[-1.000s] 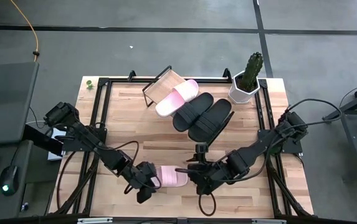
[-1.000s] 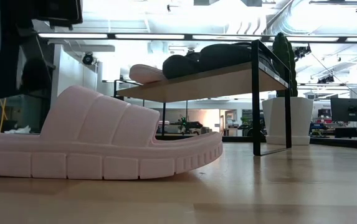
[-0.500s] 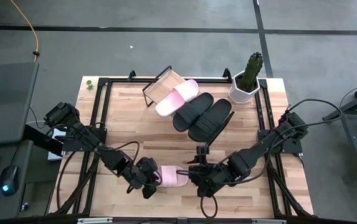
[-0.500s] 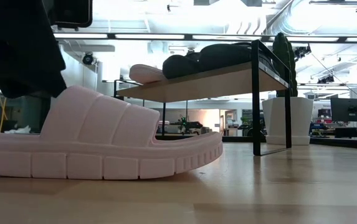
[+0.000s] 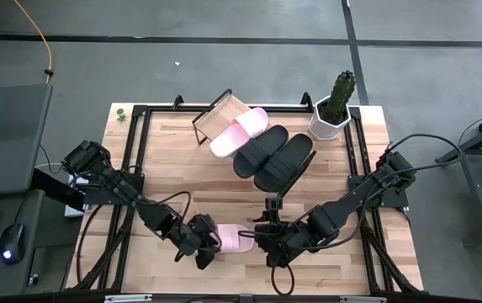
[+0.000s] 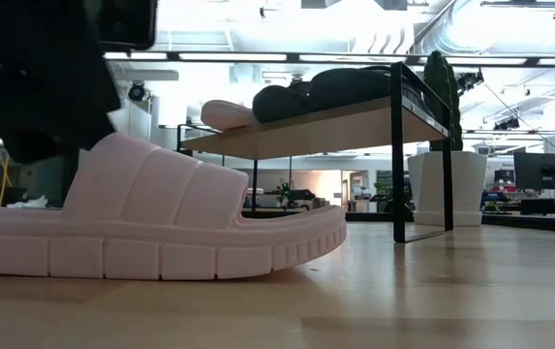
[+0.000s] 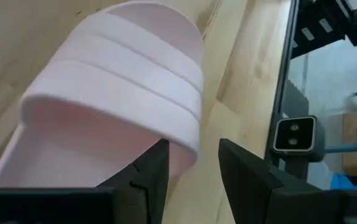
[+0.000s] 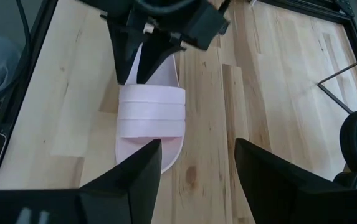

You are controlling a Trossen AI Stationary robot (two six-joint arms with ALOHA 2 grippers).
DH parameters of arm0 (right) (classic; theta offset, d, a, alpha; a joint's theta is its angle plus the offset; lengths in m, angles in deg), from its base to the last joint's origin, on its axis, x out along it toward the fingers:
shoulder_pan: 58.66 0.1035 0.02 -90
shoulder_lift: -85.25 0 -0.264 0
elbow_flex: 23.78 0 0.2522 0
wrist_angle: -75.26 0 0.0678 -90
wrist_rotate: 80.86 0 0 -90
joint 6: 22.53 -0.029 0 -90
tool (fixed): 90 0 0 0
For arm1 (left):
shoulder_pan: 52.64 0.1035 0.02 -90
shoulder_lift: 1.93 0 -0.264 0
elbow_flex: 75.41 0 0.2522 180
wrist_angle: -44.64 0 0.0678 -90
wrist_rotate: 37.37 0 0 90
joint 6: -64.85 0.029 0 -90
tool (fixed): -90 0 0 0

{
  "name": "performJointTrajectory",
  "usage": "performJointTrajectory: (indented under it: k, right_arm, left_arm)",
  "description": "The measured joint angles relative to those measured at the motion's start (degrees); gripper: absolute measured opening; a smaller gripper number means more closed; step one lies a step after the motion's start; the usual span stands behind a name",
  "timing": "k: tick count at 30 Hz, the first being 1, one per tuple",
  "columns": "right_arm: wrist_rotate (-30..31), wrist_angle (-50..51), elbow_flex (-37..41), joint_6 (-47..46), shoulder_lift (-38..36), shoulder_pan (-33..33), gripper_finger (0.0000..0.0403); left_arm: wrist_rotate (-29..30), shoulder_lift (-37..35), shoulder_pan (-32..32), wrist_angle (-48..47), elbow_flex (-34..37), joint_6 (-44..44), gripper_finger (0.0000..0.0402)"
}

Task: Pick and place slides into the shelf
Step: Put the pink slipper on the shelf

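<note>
Three slides already lie on the shelf (image 5: 215, 118) at about 12 o'clock on the table (image 5: 341, 181): one pink (image 5: 239, 131), two black (image 5: 272, 156). In the low view they sit on its slanted board, with the cactus pot (image 6: 442, 184) just beside the frame. The fourth, a pink slide (image 5: 234, 239), lies flat on the wood at about 6 o'clock. The left gripper (image 5: 205, 249) is at its heel end, fingers (image 7: 150, 177) narrowly parted with one over the sole edge; not closed on it. The right gripper (image 5: 262, 238) faces its toe end, fingers (image 8: 138, 171) about half open, apart from the slide.
</note>
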Motion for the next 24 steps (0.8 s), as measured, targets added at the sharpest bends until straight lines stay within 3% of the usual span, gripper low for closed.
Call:
performJointTrajectory:
  k: [6, 14, 24]
  right_arm:
    - [-0.09, -0.08, 0.0, 0.0, 0.0, 0.0, 0.0193]
    - [-0.3, -0.1, 0.0, 0.0, 0.0, 0.0, 0.0193]
    - [-1.53, -0.14, 0.0, -0.17, 0.0, 0.02, 0.0193]
  left_arm:
    - [-4.39, 2.07, 1.73, 3.61, 0.11, 2.03, 0.0129]
    - [-1.69, 2.07, 2.42, 6.94, 0.13, 3.53, 0.0129]
    - [-1.44, 2.07, 3.45, 2.51, 0.11, 6.67, 0.0129]
